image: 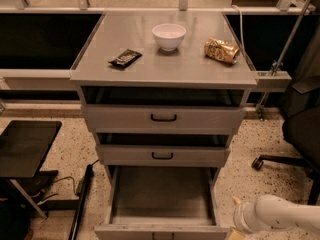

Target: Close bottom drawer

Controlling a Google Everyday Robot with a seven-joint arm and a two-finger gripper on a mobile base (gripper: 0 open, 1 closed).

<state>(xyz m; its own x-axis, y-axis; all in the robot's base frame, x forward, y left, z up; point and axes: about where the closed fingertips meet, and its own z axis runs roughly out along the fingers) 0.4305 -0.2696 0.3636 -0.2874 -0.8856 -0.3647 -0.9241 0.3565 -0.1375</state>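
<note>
The bottom drawer (161, 196) of the grey cabinet is pulled far out, and its deep grey tray looks empty. Its front panel (125, 231) lies at the picture's bottom edge, with the black handle (163, 236) partly cut off. My white arm (280, 215) comes in from the lower right. My gripper (232, 232) is at the arm's left end, low beside the drawer's right front corner, and mostly cut off by the bottom edge.
The two upper drawers (163, 117) (162, 155) stand slightly out. On the cabinet top (165, 64) are a white bowl (169, 36), a dark snack bar (125, 58) and a gold bag (221, 50). A black stand (25, 146) is at the left, an office chair (300, 129) at the right.
</note>
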